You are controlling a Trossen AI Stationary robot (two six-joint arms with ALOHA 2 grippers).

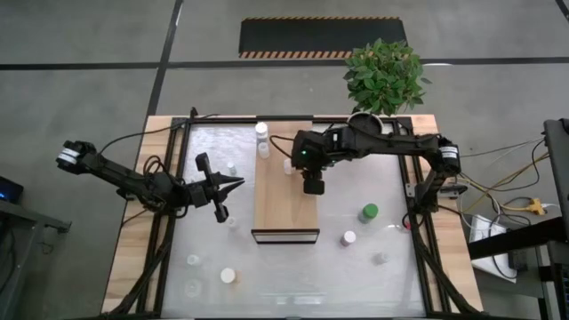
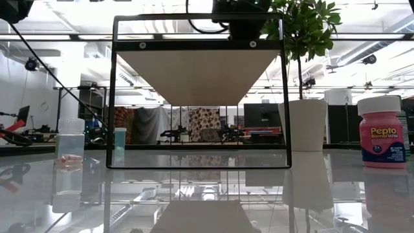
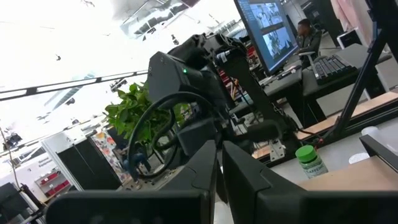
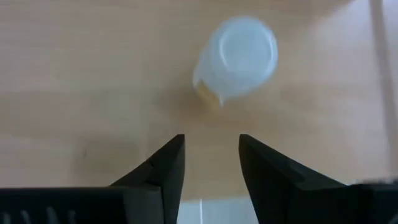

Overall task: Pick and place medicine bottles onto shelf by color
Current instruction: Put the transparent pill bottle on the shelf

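The light-wood shelf [image 1: 284, 191] lies in the table's middle, raised on a black frame [image 2: 200, 71]. My right gripper [image 4: 211, 140] hangs open above it, pointing steeply down; a white-capped medicine bottle [image 4: 239, 56] stands on the wood just beyond the fingertips, untouched. In the high view the bottle shows just left of that gripper [image 1: 313, 187]. My left gripper [image 1: 233, 185] waits shut, left of the shelf, above the table. Other bottles stand on the table: a green-topped one [image 1: 369, 212], a white-capped one [image 1: 349, 238] and two white ones [image 1: 262, 140] at the far edge.
A potted plant [image 1: 384, 78] in a white pot [image 2: 307, 125] stands at the far right. A pink Pepto bottle [image 2: 383, 133] stands close to the low camera. More small bottles [image 1: 228, 276] sit near the front left. The table top is glossy, with a wooden rim [image 1: 133, 222].
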